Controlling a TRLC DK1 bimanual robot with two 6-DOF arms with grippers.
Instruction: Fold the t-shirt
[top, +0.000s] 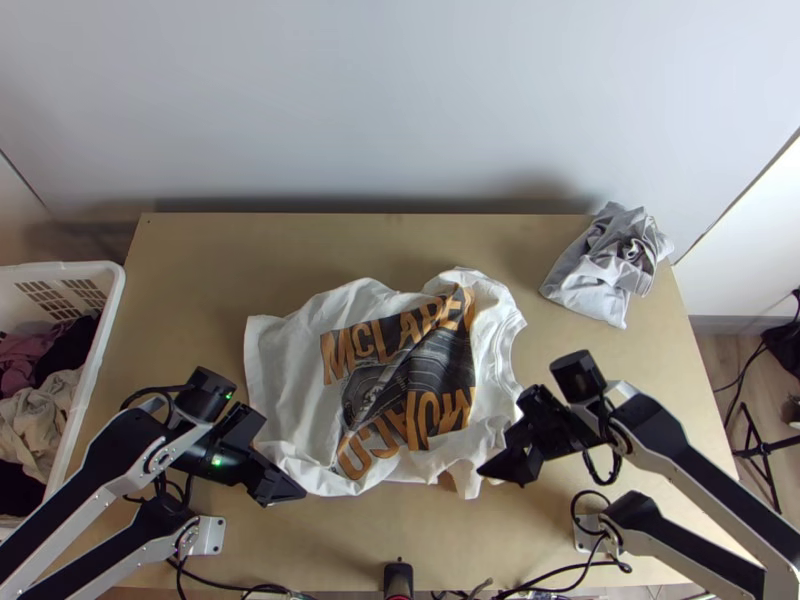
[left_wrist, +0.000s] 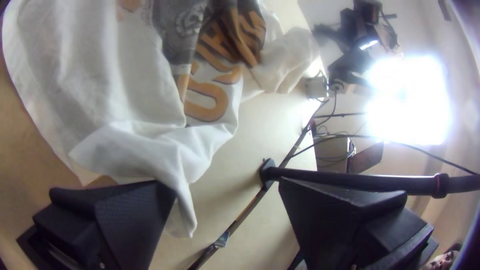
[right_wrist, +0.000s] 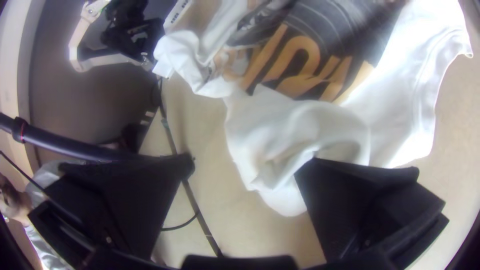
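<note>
The left hand (top: 284, 455) is spread wide at the near left part of the white t-shirt (top: 285, 370), a loose corner of cloth lying between its fingers (left_wrist: 130, 220) but not pinched. The right hand (top: 502, 435) is also spread wide, at the shirt's near right side, with one finger against a bunched part (whether cloth is under that fingertip, I cannot tell). The shirt lies rumpled and unevenly spread in the middle of the desk (top: 190, 270), its long axis running left to right. Its dark and orange print (top: 430, 360) has its letter tops towards the far edge, the upper line slanting up to the right. A curved, seamed edge faces right.
</note>
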